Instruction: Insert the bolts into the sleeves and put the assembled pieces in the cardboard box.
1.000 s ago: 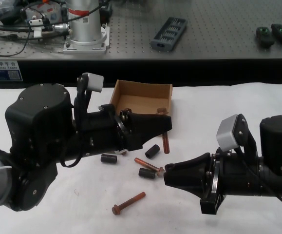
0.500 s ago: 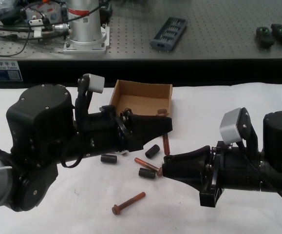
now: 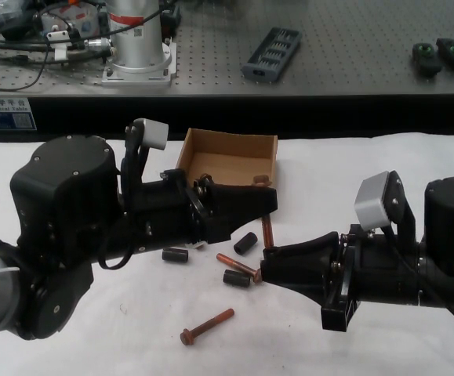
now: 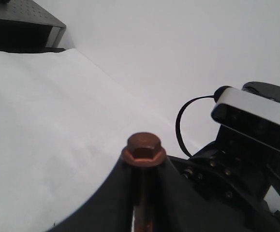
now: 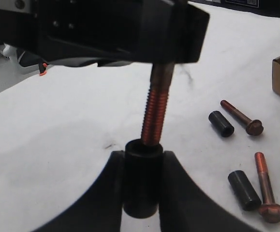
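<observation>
Bolt [image 3: 266, 229] hangs threads-down from left gripper [image 3: 268, 206], just in front of cardboard box [image 3: 228, 139], with right gripper [image 3: 266, 262] directly below. Left wrist: fingers clamp the shank under the hex head. Right wrist: fingers pinch upright sleeve [image 5: 141, 181], bolt tip at its mouth.

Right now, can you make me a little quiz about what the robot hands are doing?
1. True or false: the bolt in the left hand is fully inside the sleeve.
2. What does the right hand hold? A a sleeve, B a bolt, C a box.
3. How many loose bolts lie on the white cloth?
Key: 1 false, its tip is only at the sleeve's mouth; 2 A; 3 three.
</observation>
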Motion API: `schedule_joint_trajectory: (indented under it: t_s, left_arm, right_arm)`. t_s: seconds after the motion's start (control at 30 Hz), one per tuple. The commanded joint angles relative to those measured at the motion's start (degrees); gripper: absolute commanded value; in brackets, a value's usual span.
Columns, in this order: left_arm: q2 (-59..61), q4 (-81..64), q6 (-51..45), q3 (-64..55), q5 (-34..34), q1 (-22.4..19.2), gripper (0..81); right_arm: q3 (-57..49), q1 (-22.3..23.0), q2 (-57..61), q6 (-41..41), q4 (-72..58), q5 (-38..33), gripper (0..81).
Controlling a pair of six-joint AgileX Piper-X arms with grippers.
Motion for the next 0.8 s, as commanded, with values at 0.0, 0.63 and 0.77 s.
schedule_joint_trajectory:
  t_s: [0.0,0.63,0.77]
  left_arm:
    - [0.04,-0.77,-0.27,-0.74,1.13,-1.19,0.6]
    - [0.04,2.39,-5.07,-0.74,10.43,-0.39,0.6]
    - [0.04,5.0,2.61,-0.74,14.08,-0.39,0.6]
  right_arm:
    - [-0.87,-0.15,0.01,0.22,-1.7,-0.49,5.1]
    - [-1.2,-0.28,-0.12,12.36,-14.24,-0.84,5.1]
    - [-1.2,-0.28,-0.12,14.08,-14.68,-0.84,5.1]
